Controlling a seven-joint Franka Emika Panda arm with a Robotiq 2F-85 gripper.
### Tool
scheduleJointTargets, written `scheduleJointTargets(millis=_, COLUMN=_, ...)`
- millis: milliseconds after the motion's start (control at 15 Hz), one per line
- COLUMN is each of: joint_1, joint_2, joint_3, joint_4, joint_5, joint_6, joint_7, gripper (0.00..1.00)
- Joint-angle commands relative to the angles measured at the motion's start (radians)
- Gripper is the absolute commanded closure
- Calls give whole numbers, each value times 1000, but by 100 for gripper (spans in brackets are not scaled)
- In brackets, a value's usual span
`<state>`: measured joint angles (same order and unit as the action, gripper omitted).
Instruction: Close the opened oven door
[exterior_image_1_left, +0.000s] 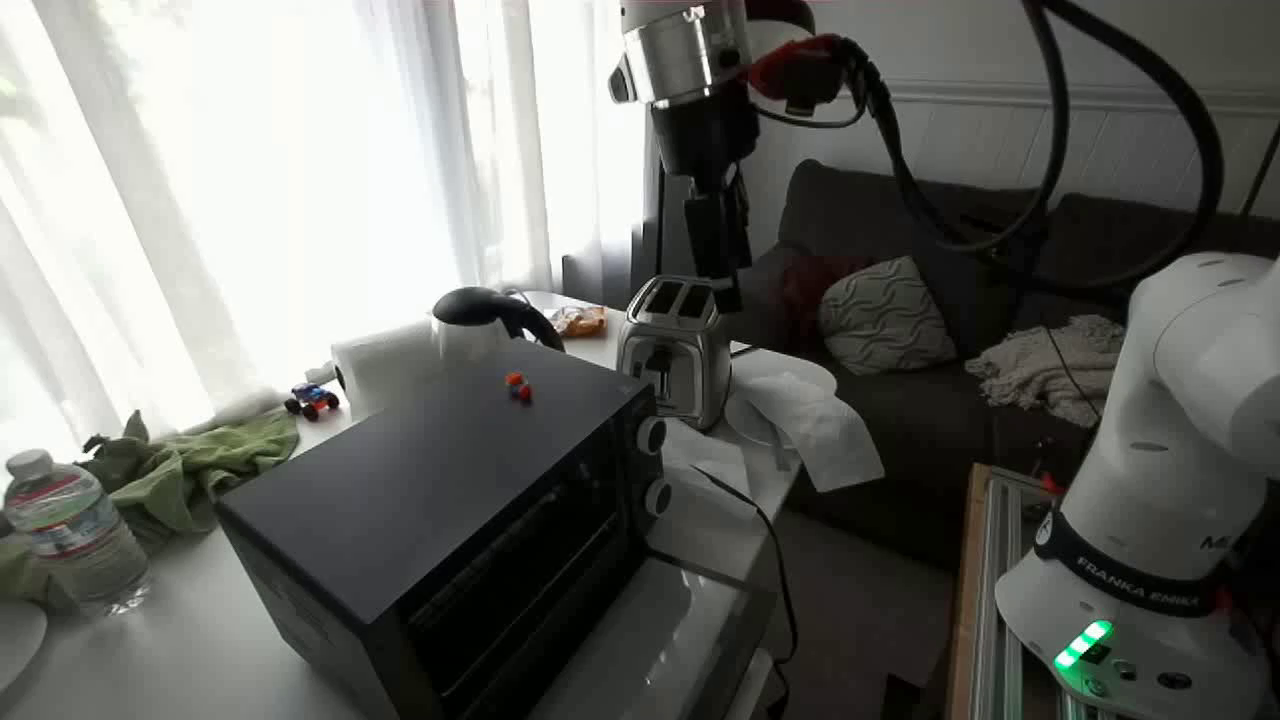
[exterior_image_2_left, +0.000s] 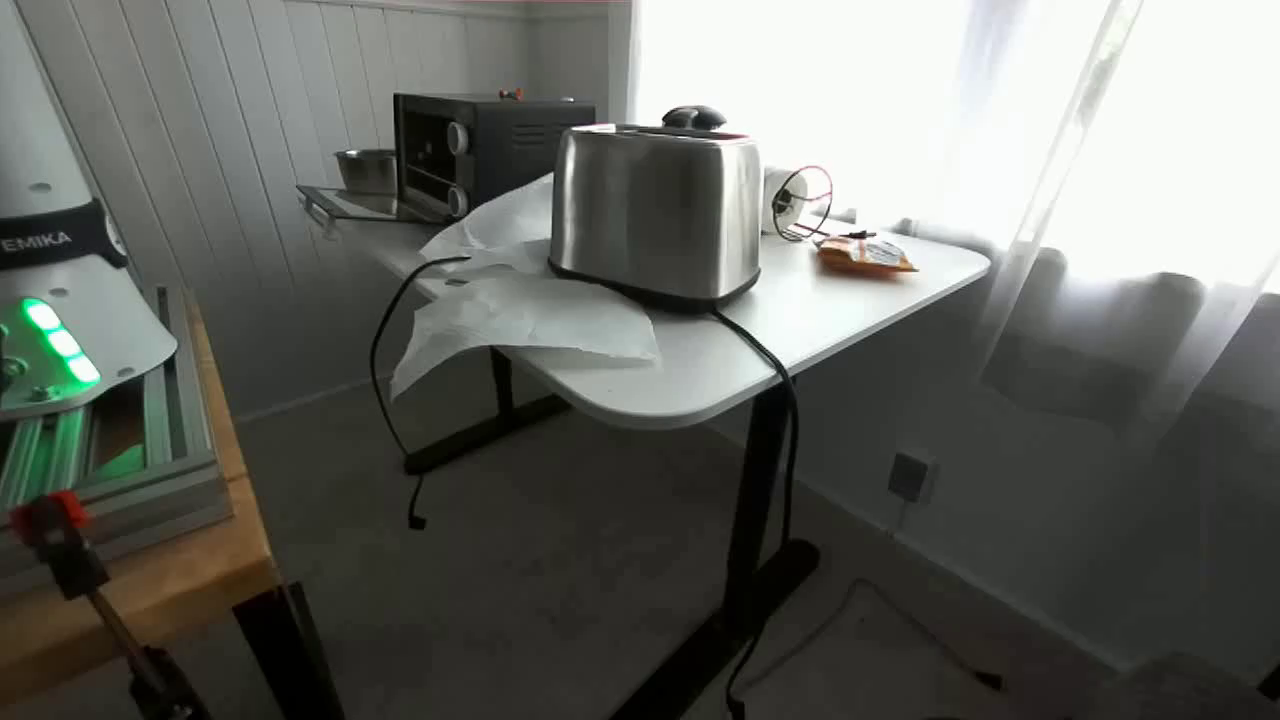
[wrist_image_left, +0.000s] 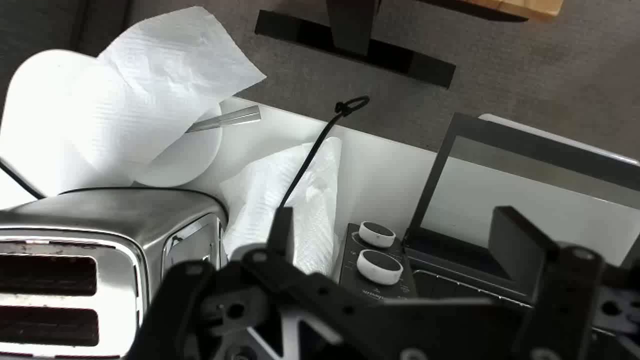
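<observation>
While the oven door (wrist_image_left: 540, 187) overhangs the table edge (wrist_image_left: 382, 142), the gripper (wrist_image_left: 395, 220) hovers clear, fingers (wrist_image_left: 517, 250) spread wide.

The oven (exterior_image_1_left: 450, 480), black, boxy and flat-topped, stands upright on the table (exterior_image_1_left: 205, 620). In both exterior views we find the door (exterior_image_1_left: 660, 635) lowered, dark-framed glass, roughly level, extending outward from the oven's front; in the wrist view we see it reach past the table's edge.

Sofa (exterior_image_1_left: 850, 215): dark, patterned cushion (exterior_image_1_left: 885, 318), pale throw (exterior_image_1_left: 1030, 370) — home living room, by the look
Curtains (exterior_image_1_left: 515, 180): sheer white, daylight behind
Wall (exterior_image_2_left: 220, 130): vertical panelling
Counter (exterior_image_2_left: 680, 395): oven (exterior_image_1_left: 430, 470), toaster (exterior_image_2_left: 655, 220), paper towels (wrist_image_left: 170, 75) — domestic kitchen gear
</observation>
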<state>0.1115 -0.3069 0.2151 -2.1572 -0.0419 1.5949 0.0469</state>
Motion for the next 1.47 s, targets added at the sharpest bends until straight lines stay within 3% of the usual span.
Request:
scheduleJointTargets(millis=0, joint_1=17, joint_2=2, joint_3=-15, joint_4=2, joint_5=-4, joint_6=-2, joint_7=5, gripper=0)
scheduleJointTargets(millis=400, joint_1=19, joint_2=9, joint_3=-5, joint_4=11, joint_5=-24, joint_6=-28, joint_7=15, gripper=0)
scheduleJointTargets(millis=533, joint_1=12, joint_2=29, joint_3=-31, joint_4=-30, joint_5=28, joint_6=-23, joint_7=-4, gripper=0)
scheduleJointTargets(millis=800, joint_1=10, joint_2=-25, joint_3=-85, joint_4=-233, joint_5=146, joint_6=149, joint_7=-57, gripper=0)
scheduleJointTargets(millis=1267, joint_1=6, joint_2=-67, joint_3=-163, joint_4=-596, joint_5=324, joint_6=714, joint_7=-105, gripper=0)
scheduleJointTargets(millis=1333, joint_1=3, joint_2=-15, joint_3=-136, joint_4=-487, joint_5=248, joint_6=593, joint_7=-54, gripper=0)
scheduleJointTargets(millis=1400, joint_1=3, joint_2=-16, joint_3=-148, joint_4=-529, joint_5=270, joint_6=651, joint_7=-69, gripper=0)
